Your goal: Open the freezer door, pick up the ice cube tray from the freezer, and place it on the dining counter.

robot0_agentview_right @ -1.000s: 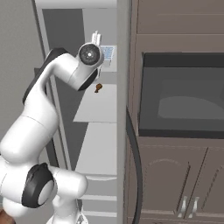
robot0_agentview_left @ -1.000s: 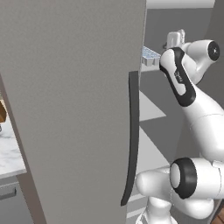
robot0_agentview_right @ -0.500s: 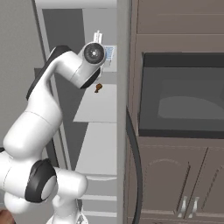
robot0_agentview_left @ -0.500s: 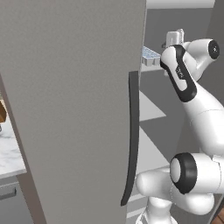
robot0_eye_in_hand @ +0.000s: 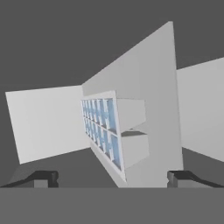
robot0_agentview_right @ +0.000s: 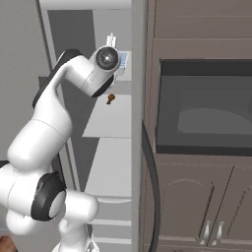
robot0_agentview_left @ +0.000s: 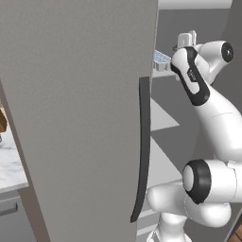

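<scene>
- Ice cube tray [robot0_eye_in_hand: 103, 131], pale blue with two rows of small square cups, sits on a white shelf [robot0_eye_in_hand: 43, 122] inside the open freezer; in the hand view, which is rolled, it appears turned on edge, straight ahead of the gripper [robot0_eye_in_hand: 112, 177].
- Seen from the left base camera, the tray [robot0_agentview_left: 161, 57] peeks out past the edge of the freezer door [robot0_agentview_left: 75, 118], high up on a shelf, with the robot's hand just beside it.
- From the right base camera, the tray [robot0_agentview_right: 122, 61] shows as a small pale blue patch behind the wrist of the white arm [robot0_agentview_right: 54, 123].
- Gripper fingers [robot0_eye_in_hand: 43, 177] stand spread wide, one at each lower corner of the hand view; nothing lies between them and they are apart from the tray.
- Freezer door stands swung open, its flat grey face near the left base camera; the long dark curved handle [robot0_agentview_left: 142, 151] runs down its edge.
- Arm reaches up from the base and into the freezer at the upper shelf level.
- Small brown item [robot0_agentview_right: 110, 99] rests on a lower shelf; too small to tell what it is.
- Dark built-in oven [robot0_agentview_right: 206, 108] sits in brown cabinets [robot0_agentview_right: 197, 202] to the right of the fridge.
- Strip of white veined marble top [robot0_agentview_left: 9, 165] shows left of the open door.
</scene>
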Robot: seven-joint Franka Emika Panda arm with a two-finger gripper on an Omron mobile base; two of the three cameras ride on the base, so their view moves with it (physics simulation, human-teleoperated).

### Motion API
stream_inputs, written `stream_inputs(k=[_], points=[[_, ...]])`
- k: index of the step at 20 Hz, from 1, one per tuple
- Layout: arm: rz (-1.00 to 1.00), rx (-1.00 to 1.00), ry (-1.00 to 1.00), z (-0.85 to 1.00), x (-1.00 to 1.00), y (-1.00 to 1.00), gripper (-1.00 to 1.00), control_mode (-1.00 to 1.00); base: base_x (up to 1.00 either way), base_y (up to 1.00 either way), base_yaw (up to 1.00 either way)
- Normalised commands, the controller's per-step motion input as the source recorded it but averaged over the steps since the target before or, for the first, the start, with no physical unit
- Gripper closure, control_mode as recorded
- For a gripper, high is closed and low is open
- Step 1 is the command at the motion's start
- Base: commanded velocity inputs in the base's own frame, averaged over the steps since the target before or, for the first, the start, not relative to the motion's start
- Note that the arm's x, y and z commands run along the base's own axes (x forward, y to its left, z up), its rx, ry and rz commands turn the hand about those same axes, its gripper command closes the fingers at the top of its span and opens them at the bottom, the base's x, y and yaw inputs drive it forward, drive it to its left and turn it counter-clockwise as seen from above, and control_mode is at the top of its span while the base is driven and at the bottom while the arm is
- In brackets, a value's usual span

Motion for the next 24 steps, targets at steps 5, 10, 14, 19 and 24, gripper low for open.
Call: stream_inputs(k=[5, 10, 14, 19, 24], points=[[0.00, 0.00, 0.00, -0.01, 0.29, 0.00, -1.00, -1.00, 0.00, 0.00, 0.00], [0.00, 0.00, 0.00, -0.02, 0.25, 0.00, -1.00, -1.00, 0.00, 0.00, 0.00], [0.00, 0.00, 0.00, 0.00, 0.21, 0.00, -1.00, -1.00, 0.00, 0.00, 0.00], [0.00, 0.00, 0.00, -0.01, 0.14, 0.00, -1.00, -1.00, 0.00, 0.00, 0.00], [0.01, 0.00, 0.00, -0.13, 0.16, 0.00, -1.00, -1.00, 0.00, 0.00, 0.00]])
